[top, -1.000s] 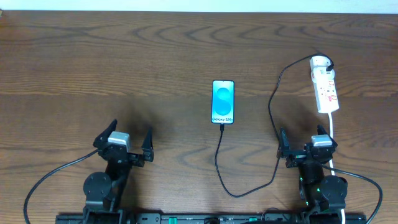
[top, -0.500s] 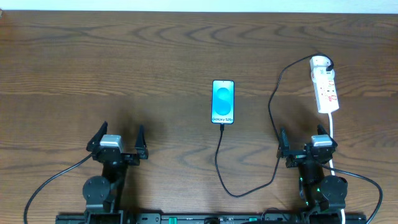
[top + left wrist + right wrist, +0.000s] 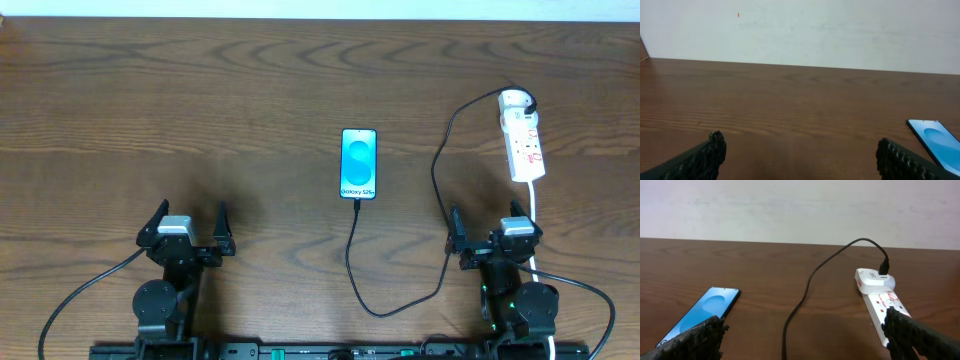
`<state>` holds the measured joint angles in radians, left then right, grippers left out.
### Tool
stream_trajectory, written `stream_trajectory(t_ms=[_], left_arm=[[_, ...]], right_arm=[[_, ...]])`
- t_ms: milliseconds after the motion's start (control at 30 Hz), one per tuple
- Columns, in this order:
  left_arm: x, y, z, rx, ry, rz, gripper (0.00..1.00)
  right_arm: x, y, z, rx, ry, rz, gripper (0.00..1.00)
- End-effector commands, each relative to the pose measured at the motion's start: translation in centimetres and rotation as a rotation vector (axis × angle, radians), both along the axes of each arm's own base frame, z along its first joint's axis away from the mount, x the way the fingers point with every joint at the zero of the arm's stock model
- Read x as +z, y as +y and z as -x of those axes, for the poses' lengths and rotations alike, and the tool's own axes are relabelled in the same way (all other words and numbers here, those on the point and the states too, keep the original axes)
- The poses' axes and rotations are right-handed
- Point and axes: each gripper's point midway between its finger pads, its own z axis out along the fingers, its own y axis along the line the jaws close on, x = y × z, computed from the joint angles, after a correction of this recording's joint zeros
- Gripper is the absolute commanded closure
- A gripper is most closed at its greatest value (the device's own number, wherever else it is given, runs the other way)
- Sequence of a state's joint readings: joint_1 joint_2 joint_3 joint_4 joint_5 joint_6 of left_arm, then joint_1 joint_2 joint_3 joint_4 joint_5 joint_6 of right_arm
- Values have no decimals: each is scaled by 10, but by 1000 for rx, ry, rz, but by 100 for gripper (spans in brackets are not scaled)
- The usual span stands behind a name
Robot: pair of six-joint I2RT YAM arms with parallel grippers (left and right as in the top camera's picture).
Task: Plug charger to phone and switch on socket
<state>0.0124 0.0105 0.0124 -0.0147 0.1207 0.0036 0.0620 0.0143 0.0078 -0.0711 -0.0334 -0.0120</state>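
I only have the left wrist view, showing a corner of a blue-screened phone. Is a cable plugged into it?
Observer: Overhead, the thin black charger cable ends at the bottom edge of the slim blue-screened smartphone; it looks plugged in.
Operator: Where does its other end go?
Observer: Into a white adapter on the far end of the elongated white power strip.
Operator: And the end effectors?
Observer: The left end effector and right end effector are both open, holding nothing.

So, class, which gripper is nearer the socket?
Right. The right gripper sits just short of the socket's near end, beside its white cord. The left gripper is far across the table, beyond the phone.
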Motion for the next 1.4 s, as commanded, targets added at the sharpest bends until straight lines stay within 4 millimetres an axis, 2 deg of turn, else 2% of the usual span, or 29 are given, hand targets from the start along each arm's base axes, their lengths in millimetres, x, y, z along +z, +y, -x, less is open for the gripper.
stream_trajectory(t_ms=[0, 1100, 1367], left_arm=[[-14, -2, 2, -14, 48, 3, 2], [-14, -3, 1, -15, 48, 11, 2], [-14, -3, 1, -15, 48, 11, 2]], right_arm=[[0, 0, 0, 0, -3, 11, 1], [0, 0, 0, 0, -3, 11, 1], [-1, -7, 0, -33, 2, 12, 1]])
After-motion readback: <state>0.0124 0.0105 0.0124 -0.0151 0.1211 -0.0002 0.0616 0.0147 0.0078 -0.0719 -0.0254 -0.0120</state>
